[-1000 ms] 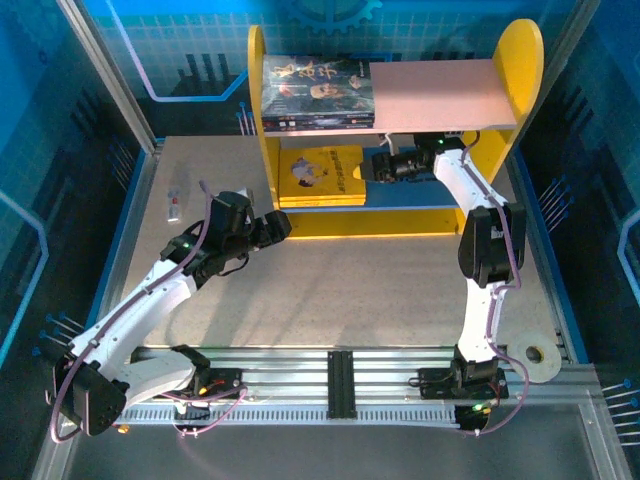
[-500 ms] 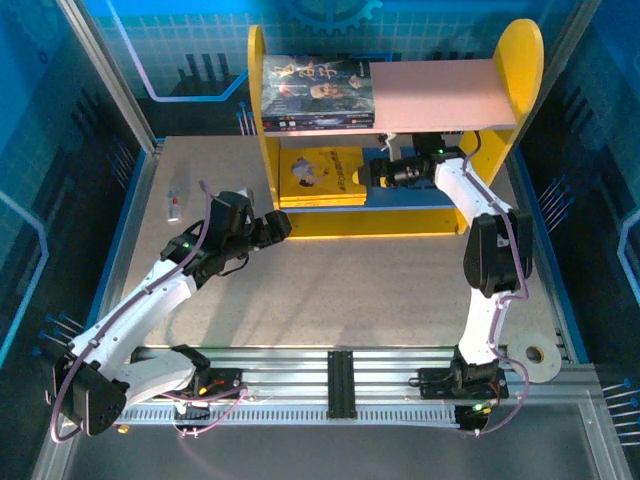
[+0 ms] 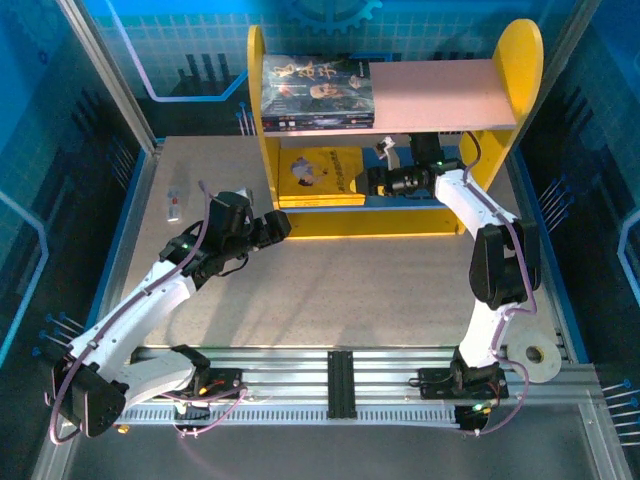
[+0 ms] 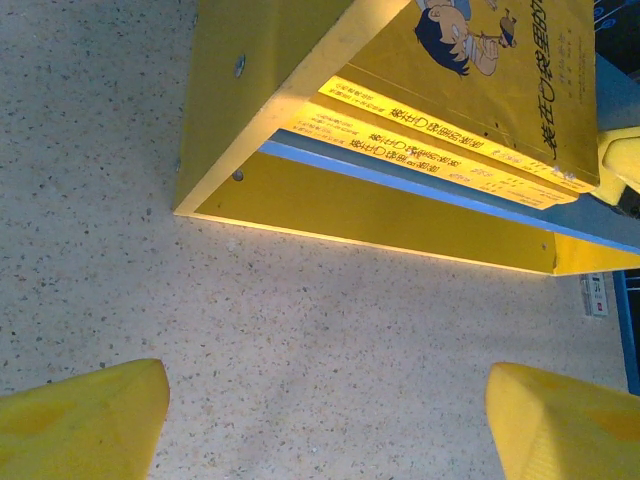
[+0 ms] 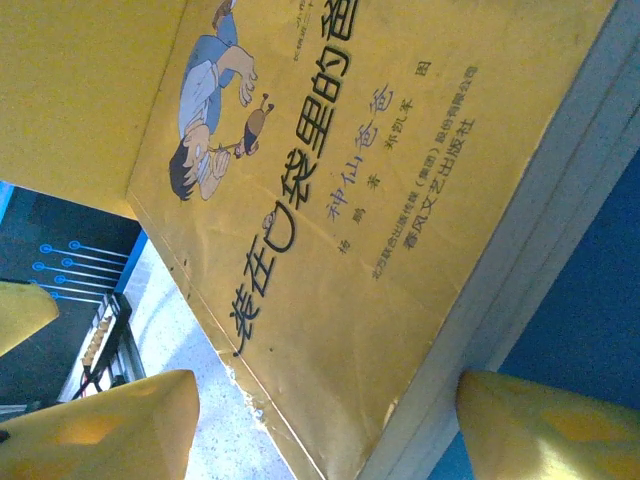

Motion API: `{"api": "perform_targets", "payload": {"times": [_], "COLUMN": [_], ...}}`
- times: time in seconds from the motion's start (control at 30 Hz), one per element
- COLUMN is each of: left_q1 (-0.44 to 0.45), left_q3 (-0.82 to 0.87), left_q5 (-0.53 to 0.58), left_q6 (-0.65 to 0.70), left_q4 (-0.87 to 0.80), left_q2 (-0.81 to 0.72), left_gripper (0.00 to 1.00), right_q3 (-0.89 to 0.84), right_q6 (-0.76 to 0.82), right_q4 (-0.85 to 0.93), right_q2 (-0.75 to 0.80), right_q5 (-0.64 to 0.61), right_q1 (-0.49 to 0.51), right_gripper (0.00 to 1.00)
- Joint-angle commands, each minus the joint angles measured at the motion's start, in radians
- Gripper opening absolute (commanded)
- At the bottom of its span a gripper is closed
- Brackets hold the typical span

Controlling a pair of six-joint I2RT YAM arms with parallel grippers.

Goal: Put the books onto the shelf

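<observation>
Shifting slightly toward the near side, the right end effector [image 3: 370, 181] is sitting just right of the yellow books [image 3: 322, 172], its fingers standing apart and gripping nothing. The thin, matte paperbacks are lying stacked on the blue lower board [image 3: 420, 198] of the shelf [image 3: 525, 60], so that placement looks finished. Glossy dark books [image 3: 318, 92] are resting flat on the smooth pink upper board [image 3: 440, 95]. The left end effector [image 3: 278, 226] is hovering wide open and empty over the speckled table [image 3: 350, 290].
</observation>
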State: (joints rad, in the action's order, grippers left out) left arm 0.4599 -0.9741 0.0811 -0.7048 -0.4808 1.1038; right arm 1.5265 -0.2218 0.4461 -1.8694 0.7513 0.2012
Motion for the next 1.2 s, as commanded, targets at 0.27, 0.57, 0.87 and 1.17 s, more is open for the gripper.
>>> {"api": "perform_targets", "payload": {"times": [0.27,0.57,0.87,1.17], "left_q1": [-0.009,-0.009,-0.009,-0.010], "left_q3": [0.024,0.031,0.031,0.031], "left_q5": [0.003,0.002,0.010,0.014], "left_q6": [0.002,0.002,0.005,0.007], "left_q4": [0.002,0.003,-0.012,-0.019], "left_q2": [-0.040,-0.040,-0.050,-0.053], "left_gripper": [0.84,0.84,0.84,0.84], "right_q3": [-0.003,-0.030,-0.001,0.026], "right_q6": [0.001,-0.030,-0.085,-0.091], "right_q4": [-0.025,-0.071,-0.134,-0.142], "right_q2": [0.037,0.055,0.031,0.035], "right_q5": [-0.028,-0.115,-0.129,-0.140], "right_q1": [0.038,0.028,0.019,0.017], "right_gripper": [0.72,0.75,0.75,0.75]}}
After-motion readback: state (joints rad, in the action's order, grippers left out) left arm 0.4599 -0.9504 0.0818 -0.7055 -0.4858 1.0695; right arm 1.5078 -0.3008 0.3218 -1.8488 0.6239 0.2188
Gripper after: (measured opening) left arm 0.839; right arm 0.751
